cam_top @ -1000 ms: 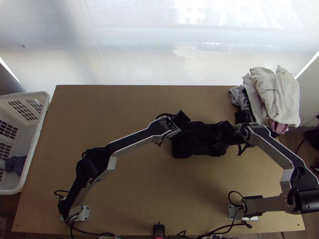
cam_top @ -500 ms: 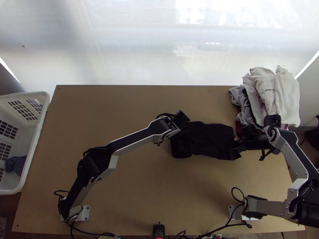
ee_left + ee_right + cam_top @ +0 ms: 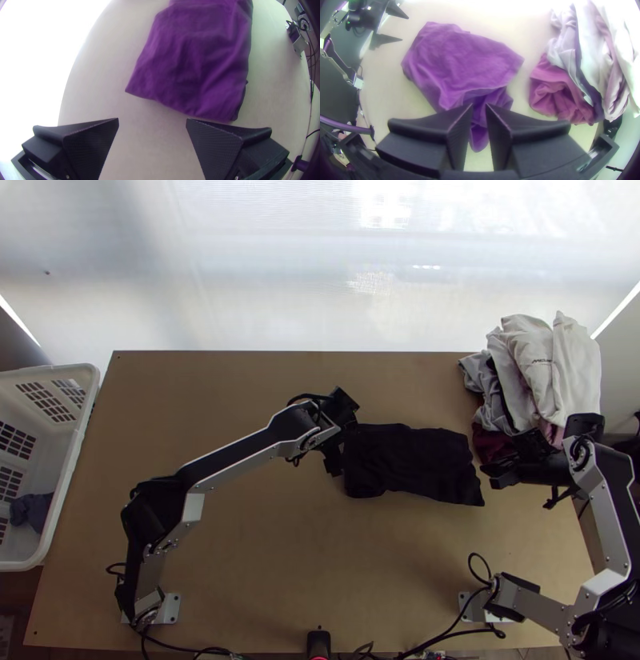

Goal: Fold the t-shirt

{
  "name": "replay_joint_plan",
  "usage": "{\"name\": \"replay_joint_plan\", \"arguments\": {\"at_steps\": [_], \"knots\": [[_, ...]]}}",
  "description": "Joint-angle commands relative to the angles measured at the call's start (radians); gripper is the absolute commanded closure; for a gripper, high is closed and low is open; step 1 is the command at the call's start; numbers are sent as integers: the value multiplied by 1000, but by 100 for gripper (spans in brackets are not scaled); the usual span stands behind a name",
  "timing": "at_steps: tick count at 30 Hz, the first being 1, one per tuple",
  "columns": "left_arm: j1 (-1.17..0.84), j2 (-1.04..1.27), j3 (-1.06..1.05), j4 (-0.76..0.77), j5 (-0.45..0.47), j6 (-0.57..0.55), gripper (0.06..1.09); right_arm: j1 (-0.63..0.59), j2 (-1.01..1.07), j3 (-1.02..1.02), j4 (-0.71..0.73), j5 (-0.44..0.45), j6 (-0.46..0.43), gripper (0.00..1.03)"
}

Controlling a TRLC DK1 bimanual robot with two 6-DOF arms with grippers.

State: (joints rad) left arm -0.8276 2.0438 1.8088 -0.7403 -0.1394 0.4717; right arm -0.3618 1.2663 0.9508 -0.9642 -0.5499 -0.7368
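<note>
Top view: the dark t-shirt (image 3: 412, 460) lies as a compact, wrinkled oblong on the wooden table (image 3: 240, 540), between the two grippers and near the pile of clothes (image 3: 548, 372). How many times it is folded, I cannot tell.

The left gripper (image 3: 344, 448) is beside the shirt's left end, its jaws spread wide with nothing between them (the left wrist view shows bare wood there). At the other end, the right gripper (image 3: 488, 476) has its jaws slightly parted, a narrow gap between the tips, and holds nothing; a loose flap of the shirt shows beyond them (rumpled, in the right wrist view).

A white basket (image 3: 80, 444) stands beside the table's left edge, with a blue cloth (image 3: 32, 510) inside.
</note>
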Motion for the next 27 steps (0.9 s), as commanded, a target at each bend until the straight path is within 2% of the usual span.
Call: {"name": "replay_joint_plan", "arguments": {"at_steps": [1, 4, 7, 9, 13, 15, 20, 27], "knots": [[67, -93, -48, -21, 0, -21, 10, 6, -50, 36, -18, 2, 56, 64], [96, -117, -60, -13, 1, -61, 10, 81, -64, 23, -16, 18, 100, 39], [107, -134, -83, -10, 3, -91, 10, 216, -105, 3, 9, 59, 182, 13], [101, -151, -112, -10, 3, -82, 10, 343, -142, -23, 51, 134, 226, 5], [90, -198, -181, -10, 3, -79, 10, 595, -186, -57, 111, 289, 283, 5], [94, -223, -213, -10, 3, -74, 10, 681, -186, -53, 128, 344, 303, 5], [124, -284, -281, -7, 6, -73, 10, 788, -143, -23, 239, 485, 356, 5], [139, -330, -332, -4, 31, -53, 10, 908, -59, 8, 288, 559, 473, 5]]}}
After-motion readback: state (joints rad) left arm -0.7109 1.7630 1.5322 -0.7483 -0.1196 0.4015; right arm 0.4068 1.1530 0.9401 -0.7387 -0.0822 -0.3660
